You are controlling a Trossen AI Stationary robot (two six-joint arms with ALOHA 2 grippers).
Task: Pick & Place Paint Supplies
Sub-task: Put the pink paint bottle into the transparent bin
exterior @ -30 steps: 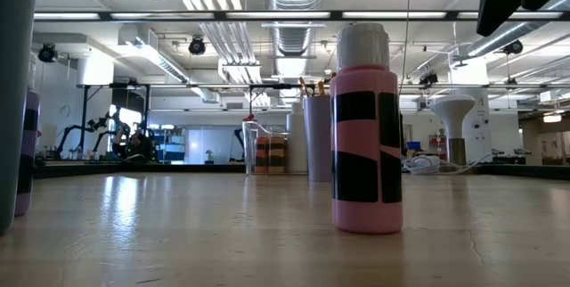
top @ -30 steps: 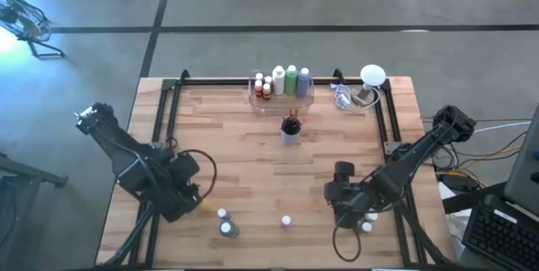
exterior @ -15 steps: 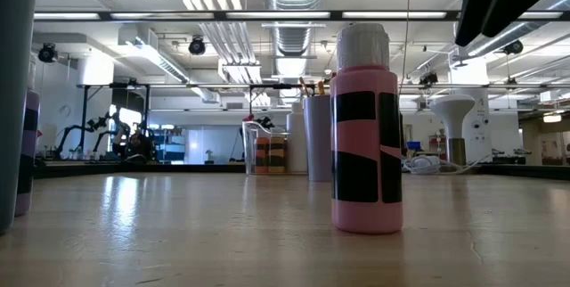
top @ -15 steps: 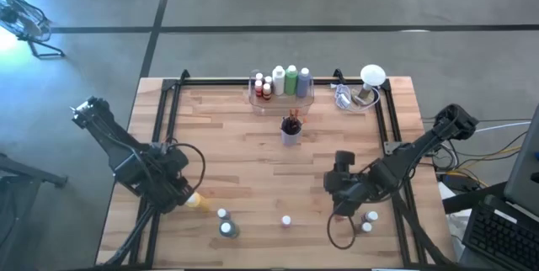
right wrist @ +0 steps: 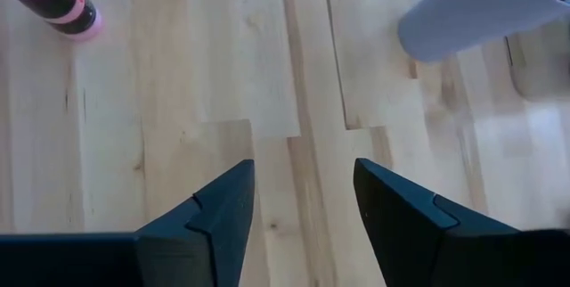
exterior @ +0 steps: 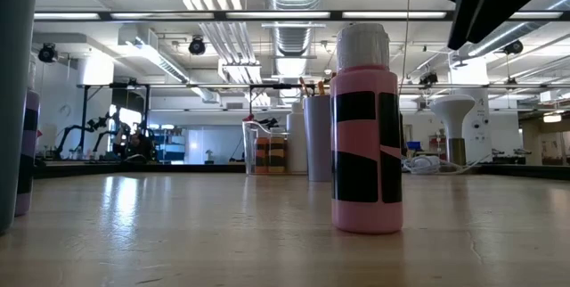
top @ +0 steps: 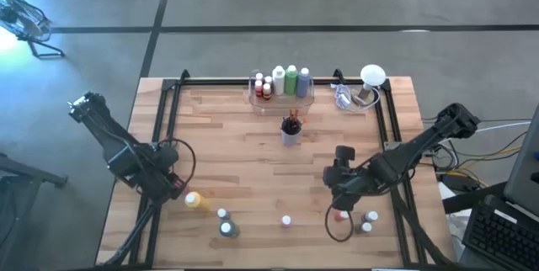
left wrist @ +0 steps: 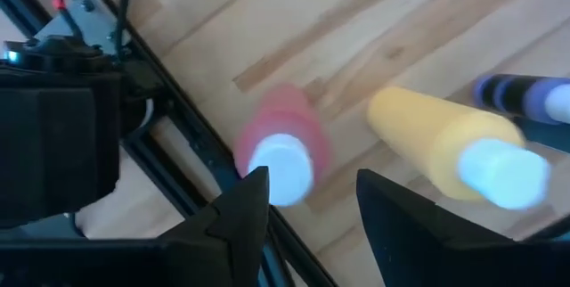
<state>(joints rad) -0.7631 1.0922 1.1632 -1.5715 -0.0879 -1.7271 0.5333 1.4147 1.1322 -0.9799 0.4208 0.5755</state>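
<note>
While the pink bottle is standing near the table's front edge, the left gripper and right gripper are hovering over the table, fingers apart and empty; farther back, bottles are filling the clear tray.

Open table mid-area; blocked rear by brush cup, bottle tray; front edge dotted with small bottles.
</note>
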